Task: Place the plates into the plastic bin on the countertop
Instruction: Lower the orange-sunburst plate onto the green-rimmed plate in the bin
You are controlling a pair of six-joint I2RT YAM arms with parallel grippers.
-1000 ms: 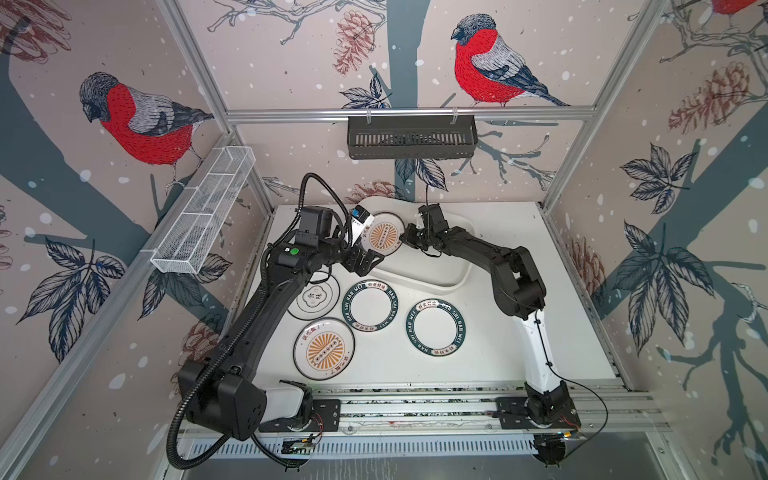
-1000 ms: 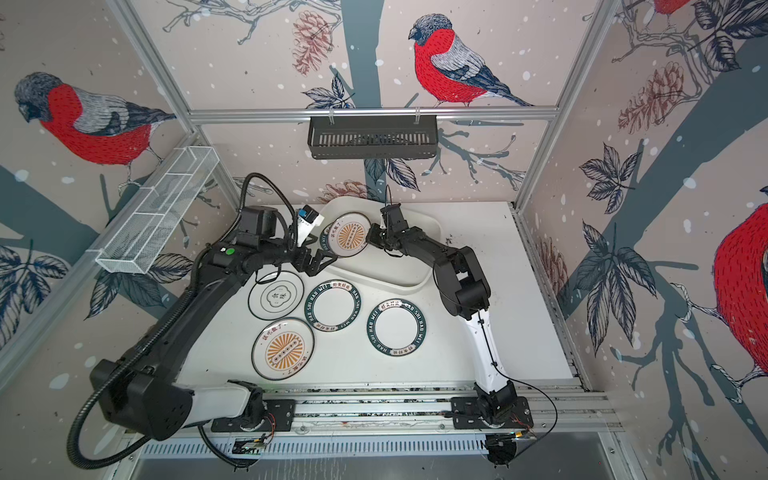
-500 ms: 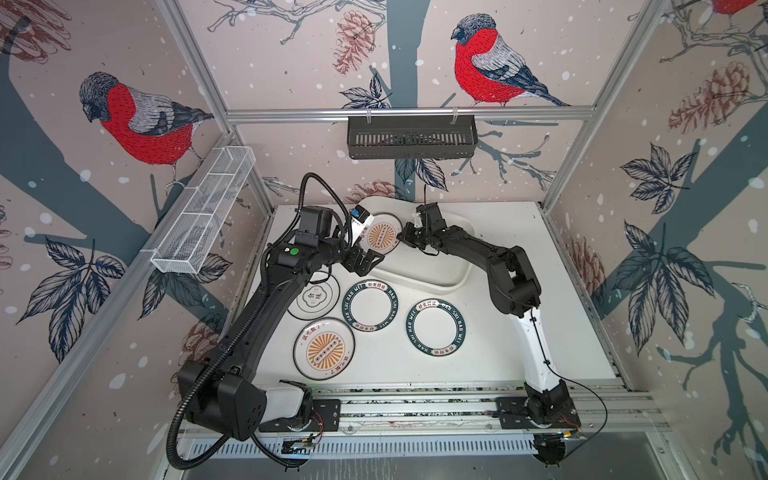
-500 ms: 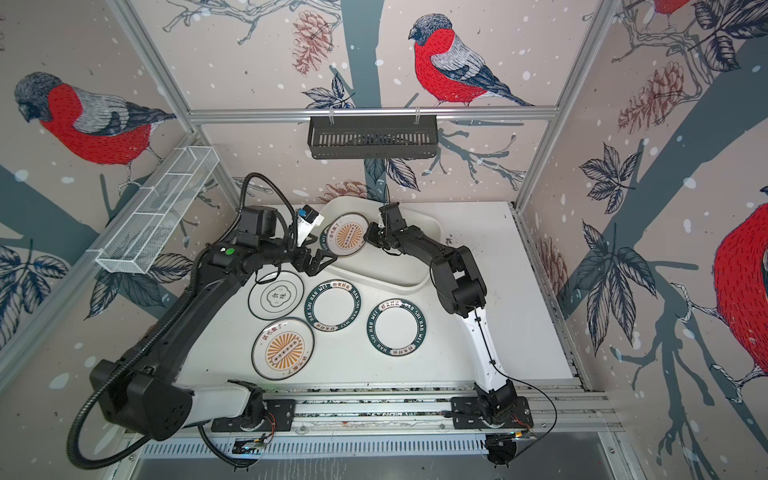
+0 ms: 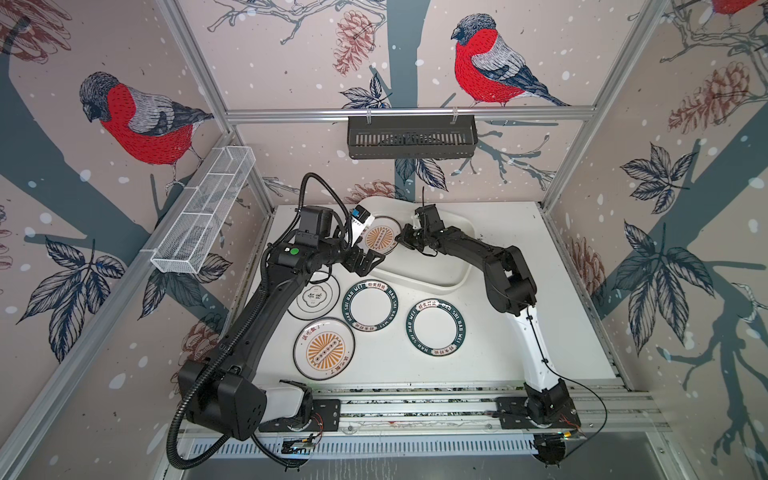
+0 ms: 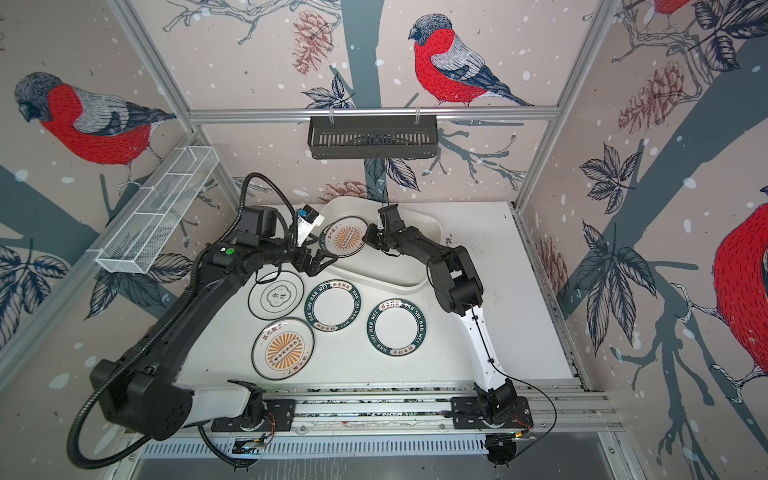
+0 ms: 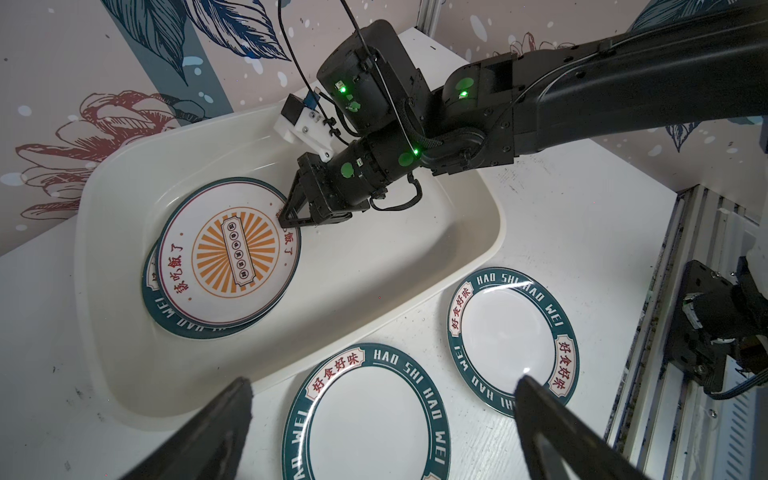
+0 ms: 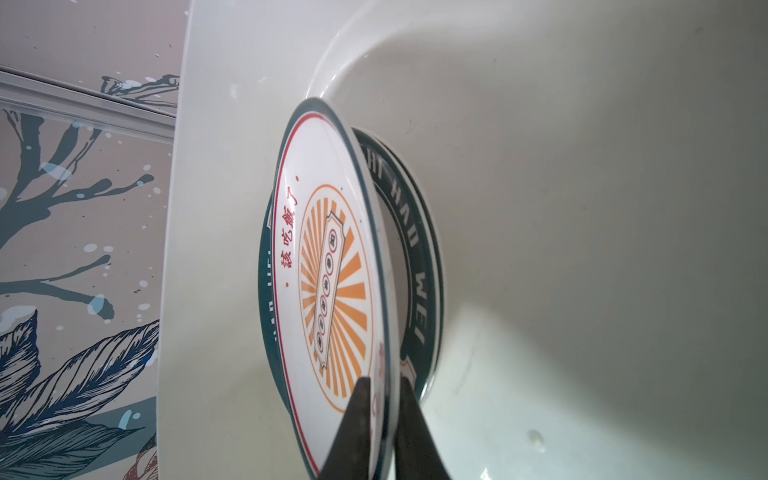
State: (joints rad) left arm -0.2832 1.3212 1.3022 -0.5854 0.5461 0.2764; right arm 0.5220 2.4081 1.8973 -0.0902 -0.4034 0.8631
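The white plastic bin (image 5: 453, 270) lies at the back of the countertop (image 5: 540, 291). In it a sunburst plate (image 5: 379, 240) rests tilted on a green-rimmed plate (image 7: 195, 328). My right gripper (image 8: 384, 384) is shut on the sunburst plate's (image 8: 328, 257) rim, one finger on each side. My left gripper (image 7: 384, 384) hangs open and empty just in front of the bin's near wall, above a green-rimmed plate (image 5: 370, 305). A quatrefoil plate (image 5: 318, 296), another green-rimmed plate (image 5: 435, 327) and a second sunburst plate (image 5: 324, 349) also lie on the countertop.
A black slatted basket (image 5: 411, 137) hangs on the back rail and a white wire-mesh basket (image 5: 203, 216) on the left rail. Aluminium rails (image 5: 415, 405) with both arm bases run along the front edge. The bin's right half (image 7: 415, 249) holds no plates.
My right gripper has shifted slightly left inside the bin with the sunburst plate. The left arm has not moved.
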